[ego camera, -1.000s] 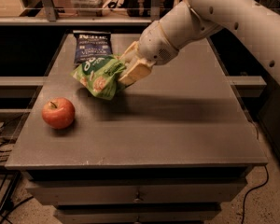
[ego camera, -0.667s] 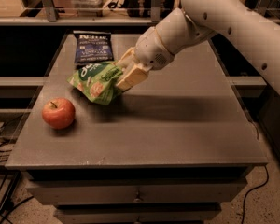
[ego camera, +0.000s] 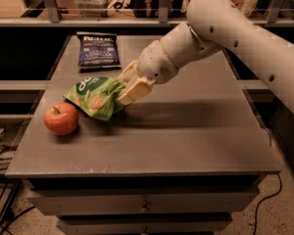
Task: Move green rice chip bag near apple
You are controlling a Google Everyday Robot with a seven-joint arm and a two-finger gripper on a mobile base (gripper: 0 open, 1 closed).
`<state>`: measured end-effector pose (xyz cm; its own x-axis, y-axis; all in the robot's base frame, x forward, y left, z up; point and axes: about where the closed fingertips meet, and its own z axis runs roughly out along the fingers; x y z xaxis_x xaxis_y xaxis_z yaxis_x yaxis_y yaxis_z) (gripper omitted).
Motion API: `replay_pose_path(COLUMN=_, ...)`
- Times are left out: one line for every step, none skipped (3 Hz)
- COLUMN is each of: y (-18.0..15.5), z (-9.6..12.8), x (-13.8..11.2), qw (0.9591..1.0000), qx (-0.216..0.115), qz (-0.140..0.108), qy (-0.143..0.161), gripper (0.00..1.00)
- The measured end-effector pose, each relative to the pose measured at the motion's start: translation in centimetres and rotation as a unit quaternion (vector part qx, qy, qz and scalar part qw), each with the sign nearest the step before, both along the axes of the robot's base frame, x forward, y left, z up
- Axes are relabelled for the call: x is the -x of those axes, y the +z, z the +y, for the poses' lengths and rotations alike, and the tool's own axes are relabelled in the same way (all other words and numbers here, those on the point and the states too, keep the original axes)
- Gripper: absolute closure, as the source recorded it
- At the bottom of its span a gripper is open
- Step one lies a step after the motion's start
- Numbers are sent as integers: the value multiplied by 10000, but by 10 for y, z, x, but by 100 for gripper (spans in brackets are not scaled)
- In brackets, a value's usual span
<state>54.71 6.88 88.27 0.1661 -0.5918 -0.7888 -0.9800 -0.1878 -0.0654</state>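
The green rice chip bag is a crinkly light-green bag with white lettering, tilted just above the grey table top. My gripper is opening around the bag's right end, with the white arm reaching in from the upper right. The apple, red with orange patches, sits on the table at the left. The bag's lower left corner hangs right beside the apple's upper right side; I cannot tell whether they touch.
A dark blue snack bag with white lettering lies flat at the back left of the table. A shelf rail runs behind the table. Drawers sit below the front edge. Cables lie on the floor at left.
My gripper has carried the green bag forward and to the left, down from beside the blue bag to right next to the apple. The apple and blue bag have not moved.
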Motion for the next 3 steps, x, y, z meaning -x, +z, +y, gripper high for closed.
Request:
replay_pose_path(y=-3, z=6, x=10, qw=9998, qx=-139, qz=114, qy=93, gripper=12)
replay_pose_path(y=-3, z=7, x=10, qw=9998, qx=-131, qz=112, qy=106, gripper=0)
replay_pose_path(y=-3, z=7, x=10, qw=9998, qx=-131, qz=112, qy=106, gripper=0)
